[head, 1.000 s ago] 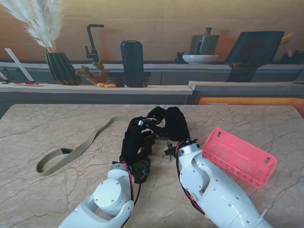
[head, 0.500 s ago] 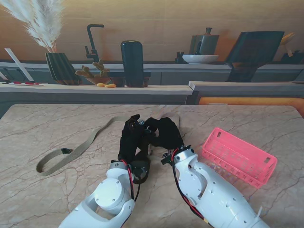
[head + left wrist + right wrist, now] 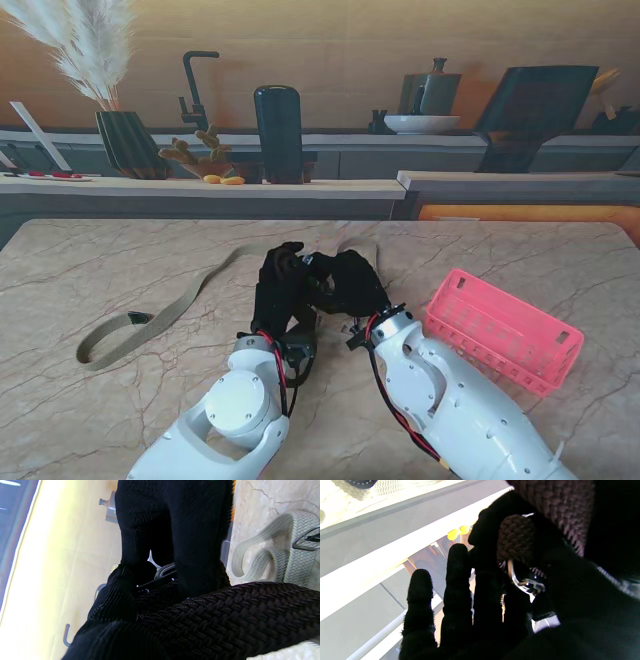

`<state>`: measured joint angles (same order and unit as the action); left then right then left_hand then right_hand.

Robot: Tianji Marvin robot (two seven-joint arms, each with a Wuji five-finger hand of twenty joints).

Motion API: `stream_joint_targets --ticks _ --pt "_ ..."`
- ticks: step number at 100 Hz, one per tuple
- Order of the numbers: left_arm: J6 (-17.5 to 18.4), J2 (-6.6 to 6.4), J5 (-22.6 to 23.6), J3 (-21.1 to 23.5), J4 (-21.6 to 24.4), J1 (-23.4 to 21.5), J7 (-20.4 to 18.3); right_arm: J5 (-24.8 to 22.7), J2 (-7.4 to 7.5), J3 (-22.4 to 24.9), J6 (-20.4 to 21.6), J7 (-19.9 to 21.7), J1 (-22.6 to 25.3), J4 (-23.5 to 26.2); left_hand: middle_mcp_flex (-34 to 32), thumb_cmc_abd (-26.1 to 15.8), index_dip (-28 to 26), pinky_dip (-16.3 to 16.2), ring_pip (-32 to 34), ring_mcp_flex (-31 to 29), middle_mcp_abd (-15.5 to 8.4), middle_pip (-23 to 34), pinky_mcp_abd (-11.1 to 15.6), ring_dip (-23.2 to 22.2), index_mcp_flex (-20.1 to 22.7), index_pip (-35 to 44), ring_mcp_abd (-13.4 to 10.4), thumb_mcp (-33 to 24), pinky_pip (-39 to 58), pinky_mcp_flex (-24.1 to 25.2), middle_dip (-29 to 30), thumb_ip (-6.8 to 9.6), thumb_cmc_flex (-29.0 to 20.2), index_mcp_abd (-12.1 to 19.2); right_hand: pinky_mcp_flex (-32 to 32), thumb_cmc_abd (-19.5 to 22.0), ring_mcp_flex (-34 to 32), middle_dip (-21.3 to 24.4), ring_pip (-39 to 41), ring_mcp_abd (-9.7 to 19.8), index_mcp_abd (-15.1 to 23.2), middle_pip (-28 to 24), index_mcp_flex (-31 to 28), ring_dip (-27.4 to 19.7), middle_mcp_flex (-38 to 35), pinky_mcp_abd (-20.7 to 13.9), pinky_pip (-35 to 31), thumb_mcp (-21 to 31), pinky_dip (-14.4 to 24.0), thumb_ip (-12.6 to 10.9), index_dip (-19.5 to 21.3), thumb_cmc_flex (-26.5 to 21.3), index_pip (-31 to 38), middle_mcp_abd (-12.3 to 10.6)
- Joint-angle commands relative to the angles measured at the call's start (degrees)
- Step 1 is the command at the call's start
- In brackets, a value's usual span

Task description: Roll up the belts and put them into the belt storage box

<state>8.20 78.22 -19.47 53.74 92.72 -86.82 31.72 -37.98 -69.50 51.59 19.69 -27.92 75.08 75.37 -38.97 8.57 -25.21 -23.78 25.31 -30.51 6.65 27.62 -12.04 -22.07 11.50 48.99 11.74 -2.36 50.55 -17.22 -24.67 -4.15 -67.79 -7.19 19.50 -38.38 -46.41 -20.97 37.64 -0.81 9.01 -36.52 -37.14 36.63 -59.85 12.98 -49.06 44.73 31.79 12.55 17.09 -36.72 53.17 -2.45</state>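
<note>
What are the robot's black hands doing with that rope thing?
It's a belt, not a rope. The robot's left hand and right hand are together at the middle of the table, both working on a dark braided belt with a metal buckle, most likely rolling it up. A beige belt lies stretched out on the left, untouched. The pink basket, where the belts should go, sits on the right, and no belt shows in it.
</note>
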Motion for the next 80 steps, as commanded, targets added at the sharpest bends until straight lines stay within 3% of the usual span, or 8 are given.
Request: stream_joint_targets --ticks 1,10,28,45,56,67,72,80 --pt "0.72 -0.08 1.18 0.60 2.07 -0.37 -0.99 -0.65 0.93 1.12 0.03 1.06 2.14 1.49 -3.03 -4.24 -1.18 -1.19 4.90 -5.56 -1.65 -0.19 2.36 -0.95 3.10 3.98 -3.38 -6.11 2.09 -1.09 -0.85 -0.37 -6.18 5.67 -1.45 2.46 3.07 -0.25 -1.93 0.06 6.52 2.42 2.53 -0.70 6.20 -0.55 0.78 4.71 0.42 -4.21 4.72 1.81 -5.59 4.78" --pt "1.17 -1.00 2.22 1.46 3.15 -0.88 -3.06 -1.85 1.79 3.60 0.46 2.42 3.91 3.60 -4.39 -3.73 -1.23 -1.12 5.13 -6.68 -1.56 -0.10 0.81 -1.02 3.91 4.04 -2.87 -6.20 1.83 -0.65 -1.31 -0.38 -6.18 6.00 -2.01 3.66 5.78 -0.54 -3.32 -0.34 3.65 3.68 5.44 -0.91 12.59 -0.95 2.32 5.85 1.42 -8.67 10.48 6.23 -12.69 5.93" --pt "0.66 -2.49 5.71 2.97 4.54 -1.40 -6.22 -6.41 3.00 8.71 1.81 1.64 7.40 7.68 -7.11 -2.76 -1.57 -2.08 6.20 -8.63 -1.18 0.68 -0.88 -2.50 5.81 2.52 -1.45 -6.44 3.46 -0.51 -4.34 -0.34 -6.18 6.20 -2.39 4.46 7.27 -1.05 -4.39 -0.58 1.77 4.15 7.35 -1.02 17.56 -1.21 3.64 3.76 2.14 -9.09 13.00 8.96 -14.08 6.80" --pt "-1.12 -3.64 4.24 4.34 5.44 -2.10 -10.28 -11.16 3.80 13.00 3.29 -1.05 10.05 10.75 -8.65 -3.05 -1.85 -1.97 9.76 -10.74 -1.98 9.72 -1.43 -5.98 6.87 0.95 0.91 -4.16 3.44 -1.90 -17.15 -0.16 -6.18 5.98 -2.02 5.49 7.11 -1.08 -4.37 -0.34 2.25 4.23 6.79 -0.94 17.54 -1.45 3.78 2.82 2.57 -9.07 14.35 9.44 -13.42 6.83" --pt "-2.66 -4.09 2.29 4.77 5.14 -2.05 -12.77 -13.36 4.06 15.07 3.55 -3.11 11.28 11.87 -9.68 -3.53 -2.21 -2.79 17.21 -16.85 -1.11 16.92 -4.12 -10.46 8.15 -0.54 2.33 -0.35 7.09 -7.66 -24.78 0.44 -6.15 5.79 -1.79 6.10 6.77 -1.19 -4.19 -0.18 2.61 4.03 6.58 -0.82 17.23 -1.65 3.85 2.47 2.80 -9.17 15.06 9.34 -13.10 6.59" --pt "-4.48 -4.46 -0.06 4.82 4.23 -1.51 -15.63 -14.69 4.20 16.69 3.56 -4.54 12.15 12.58 -13.12 -1.45 -2.88 -5.19 28.40 -23.87 -1.15 23.92 -6.47 -16.52 9.37 -2.29 2.34 2.20 16.49 -13.56 -27.87 2.63 -3.08 5.74 -1.55 6.43 6.60 -1.33 -3.90 0.03 3.39 3.77 6.72 -0.64 17.23 -1.93 3.80 2.35 3.02 -9.30 15.57 8.64 -12.98 6.38" --pt "-5.26 -4.51 -0.79 4.58 3.65 -1.08 -16.61 -15.27 4.29 17.34 3.65 -4.95 12.43 12.80 -14.88 0.40 -3.37 -6.40 34.42 -27.85 -1.17 26.32 -7.50 -19.11 10.00 -2.80 2.09 0.24 22.15 -16.59 -29.68 2.94 -0.51 5.76 -1.29 6.37 6.53 -1.38 -3.83 0.18 4.53 3.64 6.98 -0.61 17.14 -2.11 3.71 2.46 3.14 -9.33 15.81 8.06 -12.91 6.30" --pt "-6.47 -4.77 -1.48 4.06 2.49 -0.15 -18.89 -16.06 4.49 18.28 4.14 -5.04 12.74 13.11 -17.79 6.37 -4.40 -7.10 46.21 -35.77 -2.12 30.01 -7.77 -22.03 11.93 -4.38 -1.51 -13.50 33.59 -23.40 -31.64 1.75 11.10 5.32 -0.73 6.16 6.08 -1.35 -3.83 0.42 6.93 3.62 7.87 -0.66 17.03 -2.62 3.55 3.03 3.31 -9.31 16.19 6.81 -12.76 6.01"
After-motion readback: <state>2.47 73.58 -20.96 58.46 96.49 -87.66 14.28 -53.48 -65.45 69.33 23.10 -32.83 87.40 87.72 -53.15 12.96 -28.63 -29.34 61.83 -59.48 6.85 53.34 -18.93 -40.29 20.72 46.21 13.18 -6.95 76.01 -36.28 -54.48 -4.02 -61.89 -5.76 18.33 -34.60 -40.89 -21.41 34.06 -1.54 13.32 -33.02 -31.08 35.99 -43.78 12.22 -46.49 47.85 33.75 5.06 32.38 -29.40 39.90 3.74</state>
